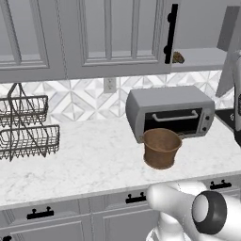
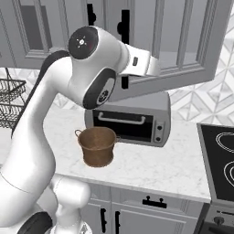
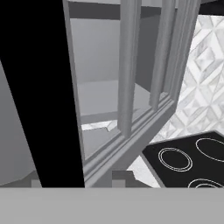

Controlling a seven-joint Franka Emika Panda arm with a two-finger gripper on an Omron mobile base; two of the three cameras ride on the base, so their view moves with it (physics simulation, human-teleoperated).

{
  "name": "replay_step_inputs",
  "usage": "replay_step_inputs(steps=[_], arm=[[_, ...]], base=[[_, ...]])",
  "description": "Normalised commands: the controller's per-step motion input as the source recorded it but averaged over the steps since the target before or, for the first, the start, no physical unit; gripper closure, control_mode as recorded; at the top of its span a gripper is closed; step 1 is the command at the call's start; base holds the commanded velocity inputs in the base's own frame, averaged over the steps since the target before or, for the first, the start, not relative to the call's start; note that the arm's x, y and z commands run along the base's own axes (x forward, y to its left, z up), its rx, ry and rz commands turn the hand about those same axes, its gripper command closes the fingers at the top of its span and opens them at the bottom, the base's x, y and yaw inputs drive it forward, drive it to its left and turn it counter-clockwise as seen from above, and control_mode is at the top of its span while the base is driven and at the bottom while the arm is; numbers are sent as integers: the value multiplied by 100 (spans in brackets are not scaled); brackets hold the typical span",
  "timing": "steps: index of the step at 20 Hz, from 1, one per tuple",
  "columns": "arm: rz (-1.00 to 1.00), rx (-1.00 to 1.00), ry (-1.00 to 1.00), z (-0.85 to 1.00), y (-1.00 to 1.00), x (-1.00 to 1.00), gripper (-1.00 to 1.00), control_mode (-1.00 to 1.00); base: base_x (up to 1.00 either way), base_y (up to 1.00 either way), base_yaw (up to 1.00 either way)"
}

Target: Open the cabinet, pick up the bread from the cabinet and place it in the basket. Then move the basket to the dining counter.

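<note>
Cabinet (image 1: 117, 37) doors in grey run along the wall above everything, and one door stands swung open on the right, its long black bar handle (image 1: 171, 33) upright at the edge. Behind that open door a bare shelf shows, and the bread (image 1: 178, 57) sits on it, a small dark-brown lump just beside the foot of the handle. Below stretches the marble worktop (image 1: 94, 160) over grey drawers with short black pulls. A silver toaster oven (image 1: 169, 112) stands at the back of it, and a black wire two-tier rack (image 1: 26, 127) stands well apart to the left. The basket (image 1: 161, 148) rests upright on the worktop, just in front of the toaster oven. A black cooktop (image 2: 221, 164) lies at the right end. From the hand view, the door frame and the black handle loom very close; the gripper is hidden from me, so I cannot tell how wide it stands or whether it has hold of anything.
</note>
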Motion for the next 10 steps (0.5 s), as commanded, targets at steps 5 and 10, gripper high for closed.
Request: replay_step_inputs(steps=[5,10], arm=[[0,0,-19,0,-100,-68,100,-100],[0,0,-17,0,-100,-70,100,-100]], base=[[0,0,0],[0,0,0]])
